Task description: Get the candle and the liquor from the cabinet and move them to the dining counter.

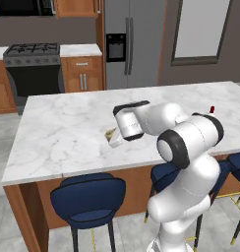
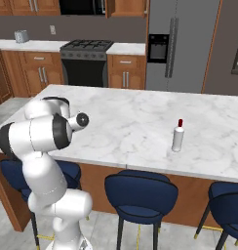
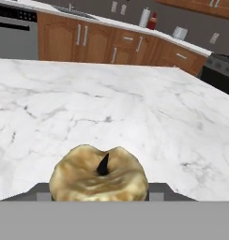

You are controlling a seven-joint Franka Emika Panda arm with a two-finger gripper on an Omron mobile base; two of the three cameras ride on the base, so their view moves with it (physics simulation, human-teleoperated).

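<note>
claw (image 3: 98,194): gripping the short tan-gold wax candle (image 3: 98,180), holding it low over the counter for set-down | white grey-veined marble dining counter (image 1: 68,128): carrying only the liquor bottle | slim white-grey red-capped liquor bottle (image 2: 178,136): standing upright at 3 o'clock, already delivered

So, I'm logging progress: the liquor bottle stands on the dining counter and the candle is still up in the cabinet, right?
Not quite. The liquor bottle does stand on the dining counter, but the candle is not in the cabinet: the hand view shows it between the fingers of the gripper, just above the marble top. The left base view shows it there too, at the hand.
</note>
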